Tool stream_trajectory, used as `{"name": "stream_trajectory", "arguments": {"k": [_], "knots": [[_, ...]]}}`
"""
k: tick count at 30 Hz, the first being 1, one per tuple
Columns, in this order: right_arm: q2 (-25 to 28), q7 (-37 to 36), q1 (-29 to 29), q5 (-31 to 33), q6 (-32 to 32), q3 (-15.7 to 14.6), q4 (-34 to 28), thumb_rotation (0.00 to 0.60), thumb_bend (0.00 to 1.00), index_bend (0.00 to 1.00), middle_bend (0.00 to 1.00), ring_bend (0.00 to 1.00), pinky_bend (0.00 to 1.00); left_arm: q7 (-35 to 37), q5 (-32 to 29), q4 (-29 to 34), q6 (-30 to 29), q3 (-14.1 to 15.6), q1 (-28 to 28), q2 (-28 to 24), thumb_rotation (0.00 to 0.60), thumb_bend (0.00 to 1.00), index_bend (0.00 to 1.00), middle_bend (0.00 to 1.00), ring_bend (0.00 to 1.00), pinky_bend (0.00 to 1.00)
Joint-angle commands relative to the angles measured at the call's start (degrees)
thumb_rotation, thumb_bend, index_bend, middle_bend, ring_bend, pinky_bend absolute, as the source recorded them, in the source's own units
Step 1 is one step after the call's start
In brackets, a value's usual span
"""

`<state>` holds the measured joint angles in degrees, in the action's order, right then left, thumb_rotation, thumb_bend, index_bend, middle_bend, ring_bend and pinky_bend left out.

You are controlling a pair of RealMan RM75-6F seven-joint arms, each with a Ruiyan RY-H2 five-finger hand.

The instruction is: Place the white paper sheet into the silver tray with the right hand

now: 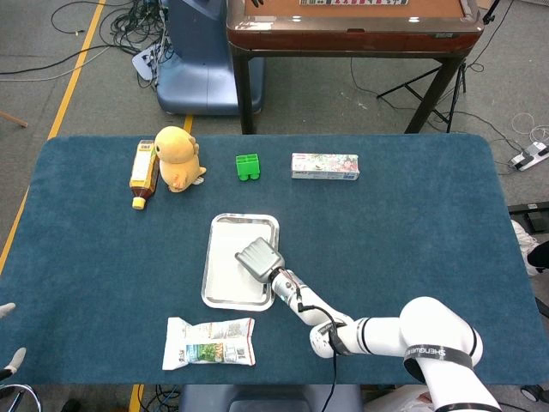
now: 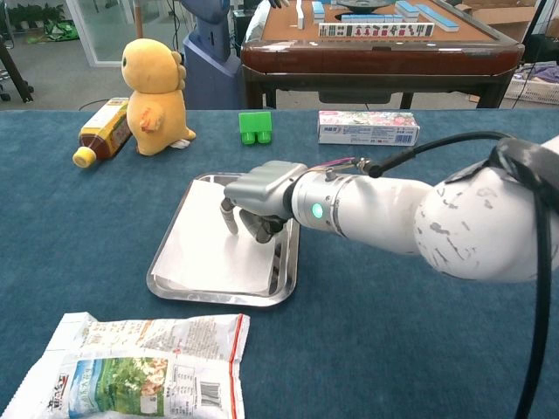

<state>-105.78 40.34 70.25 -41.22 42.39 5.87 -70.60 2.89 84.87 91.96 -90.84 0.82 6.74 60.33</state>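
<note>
The silver tray [image 1: 244, 218] [image 2: 217, 297] sits mid-table. The white paper sheet [image 1: 226, 268] [image 2: 208, 250] lies flat inside it and covers most of its floor. My right hand [image 1: 260, 257] [image 2: 259, 202] hovers low over the tray's right side, palm down, fingers curled onto the sheet's right part. Its fingertips [image 2: 231, 222] touch the paper and appear to pinch it; the thumb is hidden under the palm. The right arm runs from the hand to the table's near right edge. The head view shows only the fingertips of my left hand, at its left edge.
A snack bag [image 1: 210, 342] [image 2: 131, 365] lies near the front edge, just below the tray. Along the far side stand a tea bottle [image 1: 142, 172], a yellow plush [image 1: 177, 157], a green block [image 1: 247, 166] and a flat printed box [image 1: 324, 166].
</note>
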Motion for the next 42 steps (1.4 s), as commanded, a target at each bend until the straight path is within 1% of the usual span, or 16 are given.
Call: {"name": "stream_trajectory", "arguments": {"k": [1, 30, 37, 42], "knots": [[0.1, 0.1, -0.1, 0.0, 0.1, -0.1, 0.0, 0.6, 1.0, 0.36, 0.75, 0.75, 0.78, 0.0, 0.0, 0.0, 0.0, 0.0, 0.0, 0.0, 0.6, 0.25, 0.2, 0.22, 0.21, 0.13], [2.2, 1.6, -2.2, -0.7, 1.4, -2.0, -3.1, 0.6, 1.0, 0.36, 0.75, 0.75, 0.78, -0.8, 0.4, 0.4, 0.1, 0.0, -0.3, 0.3, 0.6, 0.25, 0.2, 0.22, 0.21, 0.13], [3.1, 1.3, -2.7, -2.2, 2.4, -1.8, -4.3, 0.6, 1.0, 0.36, 0.75, 0.75, 0.78, -0.9, 0.4, 0.6, 0.2, -0.1, -0.4, 0.2, 0.6, 0.25, 0.2, 0.22, 0.21, 0.13], [4.5, 0.5, -3.3, -3.5, 3.7, -1.0, -6.5, 0.6, 1.0, 0.36, 0.75, 0.75, 0.78, -1.1, 0.5, 0.8, 0.2, -0.1, -0.5, 0.2, 0.6, 0.25, 0.2, 0.22, 0.21, 0.13]]}}
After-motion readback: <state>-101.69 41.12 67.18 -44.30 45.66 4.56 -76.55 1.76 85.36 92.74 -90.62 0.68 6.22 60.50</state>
